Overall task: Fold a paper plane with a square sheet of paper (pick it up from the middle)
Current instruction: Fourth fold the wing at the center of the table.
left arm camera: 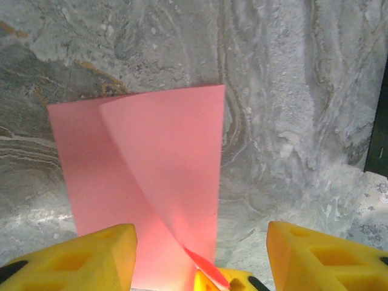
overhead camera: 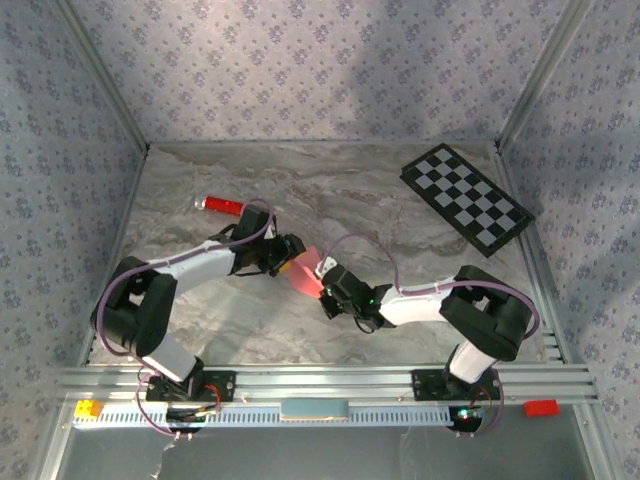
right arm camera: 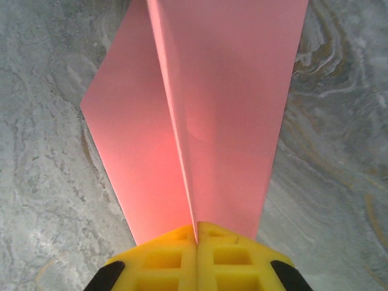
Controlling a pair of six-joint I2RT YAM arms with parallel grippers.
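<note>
Square sheet of paper [overhead camera: 308, 268], pink, is held near the centre of the worktop [overhead camera: 400, 200], between the two grippers, bent into two panels that meet at a crease (sharpest in the right wrist view). Right gripper [right arm camera: 196, 233]: fingers [right arm camera: 227, 254] pressed together on the sheet's edge at the crease. Left gripper [left arm camera: 200, 233]: fingers [left arm camera: 91, 257] spread wide, sheet below them; contact cannot be told. Red cylinder [overhead camera: 222, 206] lies at 10 o'clock from the sheet, checkerboard [overhead camera: 467, 196] at 2 o'clock.

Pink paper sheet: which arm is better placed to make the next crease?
Probably left: the right gripper is shut on the thin pink paper sheet, anchoring it, while the left gripper is open.
</note>
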